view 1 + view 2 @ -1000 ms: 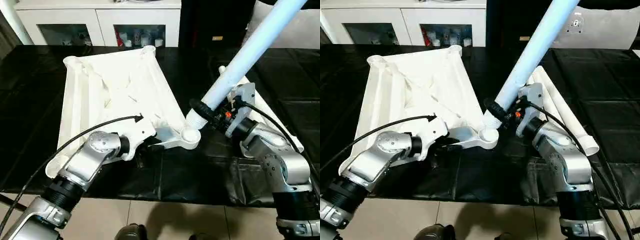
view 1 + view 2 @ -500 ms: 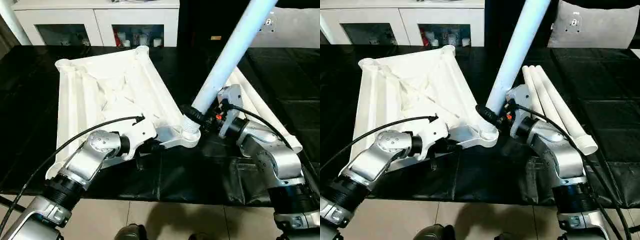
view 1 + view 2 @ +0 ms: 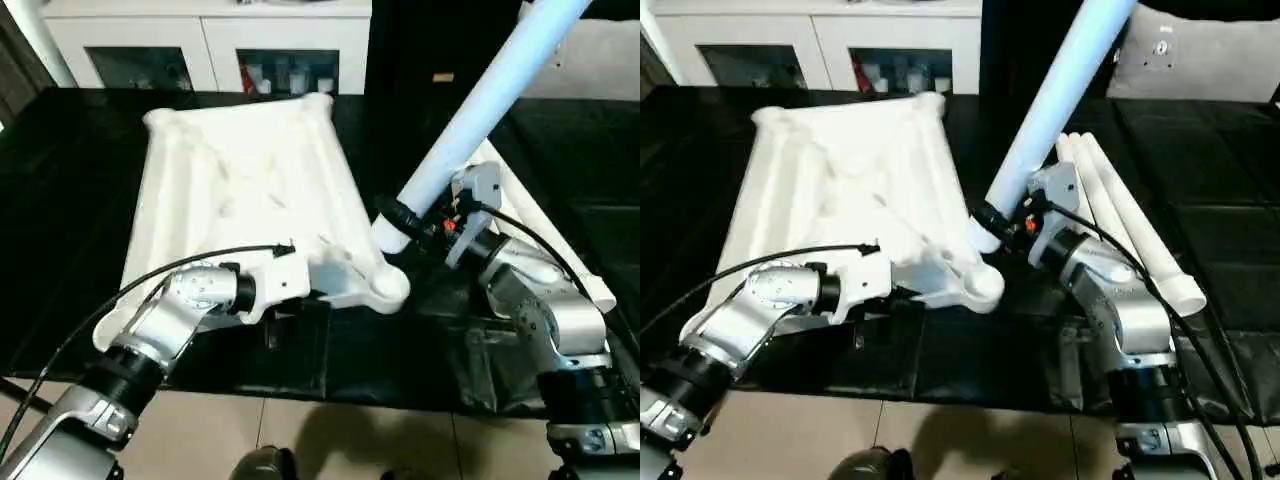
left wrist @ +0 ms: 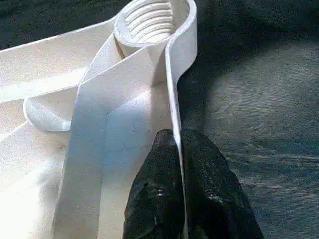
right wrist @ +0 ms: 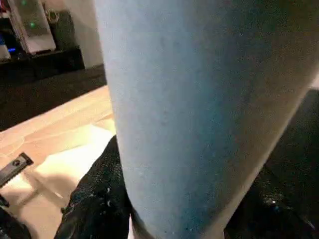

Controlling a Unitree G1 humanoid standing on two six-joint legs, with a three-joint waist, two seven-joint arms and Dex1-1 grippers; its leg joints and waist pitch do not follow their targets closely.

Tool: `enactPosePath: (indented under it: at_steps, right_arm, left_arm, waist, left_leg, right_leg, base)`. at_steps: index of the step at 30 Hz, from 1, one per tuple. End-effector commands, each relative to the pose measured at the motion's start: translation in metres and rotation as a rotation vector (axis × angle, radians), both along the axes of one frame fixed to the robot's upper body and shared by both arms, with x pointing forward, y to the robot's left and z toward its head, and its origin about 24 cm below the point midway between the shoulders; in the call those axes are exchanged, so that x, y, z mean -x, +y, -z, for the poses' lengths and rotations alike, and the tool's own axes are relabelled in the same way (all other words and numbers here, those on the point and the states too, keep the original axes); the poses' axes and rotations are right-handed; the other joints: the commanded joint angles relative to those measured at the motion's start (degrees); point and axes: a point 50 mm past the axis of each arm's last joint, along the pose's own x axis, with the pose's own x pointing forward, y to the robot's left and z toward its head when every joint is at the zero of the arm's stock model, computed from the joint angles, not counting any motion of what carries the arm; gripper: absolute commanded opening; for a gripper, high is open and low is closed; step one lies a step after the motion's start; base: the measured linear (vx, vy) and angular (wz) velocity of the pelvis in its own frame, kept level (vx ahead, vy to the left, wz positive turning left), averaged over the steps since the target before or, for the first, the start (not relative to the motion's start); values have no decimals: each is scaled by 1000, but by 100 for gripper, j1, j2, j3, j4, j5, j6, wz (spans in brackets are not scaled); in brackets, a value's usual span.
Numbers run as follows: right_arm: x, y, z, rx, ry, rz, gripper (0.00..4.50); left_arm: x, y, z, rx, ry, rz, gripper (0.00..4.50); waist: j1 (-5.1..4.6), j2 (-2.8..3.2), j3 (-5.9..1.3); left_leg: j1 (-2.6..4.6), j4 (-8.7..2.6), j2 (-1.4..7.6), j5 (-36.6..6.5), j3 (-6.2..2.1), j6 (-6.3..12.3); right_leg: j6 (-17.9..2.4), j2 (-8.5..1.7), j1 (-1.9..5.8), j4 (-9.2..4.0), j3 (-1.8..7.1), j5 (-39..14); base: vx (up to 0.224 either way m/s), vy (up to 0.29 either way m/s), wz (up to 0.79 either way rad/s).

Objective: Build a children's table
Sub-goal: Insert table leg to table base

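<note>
Left gripper (image 4: 177, 149) clamped on table top (image 3: 240, 190) rim near corner socket (image 3: 385, 290); right gripper (image 3: 405, 218) clamped on leg (image 3: 480, 110) above that socket

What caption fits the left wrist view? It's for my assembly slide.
Left hand pinches the upturned tabletop's edge rib, just short of a threaded corner socket.

The raised leg (image 3: 480, 105) slants across the right side — it and the right gripper (image 3: 408, 222) block the way to the near corner socket (image 3: 385, 289). Three spare legs (image 3: 1130, 235) fill the cloth further right. Open black worktable (image 3: 70, 180) lies left of the tabletop (image 3: 240, 190).
</note>
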Motion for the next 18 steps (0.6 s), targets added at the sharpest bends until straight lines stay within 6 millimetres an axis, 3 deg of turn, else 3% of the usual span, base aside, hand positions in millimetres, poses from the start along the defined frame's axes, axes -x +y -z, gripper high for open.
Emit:
enactPosePath:
  at_steps: [1,4,10,12,18]
  right_arm:
    - [3,0,-9,-11,-23,-39,190]
    - [3,0,-9,-13,-35,-45,190]
    - [2,1,-9,-32,-32,-47,190]
    - [1,2,-10,-33,-32,-48,190]
    - [2,5,-8,-40,-31,-56,190]
  left_arm:
    - [-3,-9,-6,10,-62,45,0]
    - [-7,-1,-2,-17,-65,-3,0]
    - [-12,10,-7,63,-67,-108,0]
    - [-9,12,-7,111,-25,-120,46]
    - [-2,12,-6,136,33,-114,103]
  waist:
    - [-28,-46,-435]
    - [-37,-83,-427]
    - [-73,-87,-408]
    - [-90,-85,-407]
    - [-109,-72,-405]
  left_leg:
    - [245,-402,481,-1117,-170,197]
    - [237,-407,483,-1179,-169,180]
    - [233,-416,483,-1234,-174,182]
    - [222,-419,478,-1202,-178,195]
    - [224,-408,485,-1072,-171,297]
  right_leg:
    - [-1422,-507,194,-398,198,-341]
    - [-1390,-511,195,-409,198,-482]
    - [-1381,-523,180,-433,201,-777]
    - [-1373,-517,181,-428,200,-743]
    - [-1493,-493,165,-396,189,-420]
  base:
    - [0,0,0]
    - [0,0,0]
    - [0,0,0]
    - [0,0,0]
    - [0,0,0]
